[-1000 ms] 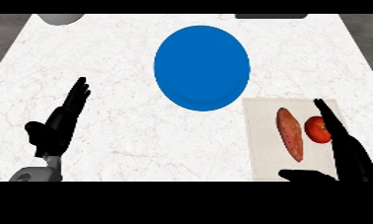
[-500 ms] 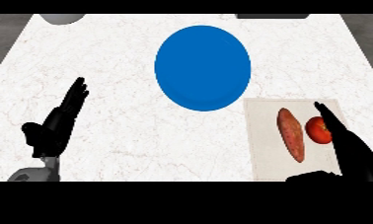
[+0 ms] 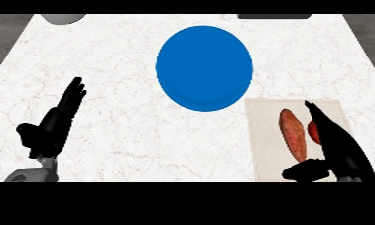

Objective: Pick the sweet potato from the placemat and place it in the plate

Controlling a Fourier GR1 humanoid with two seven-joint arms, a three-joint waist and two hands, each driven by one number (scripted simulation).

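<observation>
White marble-patterned counter (image 3: 132,70) fills the head view, faintly veined. Nearest the lower edge, the right hand (image 3: 343,149) lies over the right part of a pale placemat (image 3: 264,135), fingers straight and pointing away from the robot, thumb stuck out to the left at the mat's near edge; it has hold of nothing. Opposite, at the lower left, the left hand (image 3: 53,127) rests open with fingers straight and slanting up to the right, also holding nothing.

On the placemat lies the sweet potato (image 3: 293,135), long and orange-brown, lengthwise along the mat, just left of the right hand's fingers (whether they touch it cannot be told). A red round item (image 3: 314,131) sits beside it, partly hidden by the fingers.

Farther out, near the counter's middle, stands the blue plate (image 3: 204,68), with nothing on it; its near right rim comes close to the placemat's far left corner. At the far edge, a grey rounded object (image 3: 62,18) shows left and a dark flat object (image 3: 275,16) right, both cut off.
</observation>
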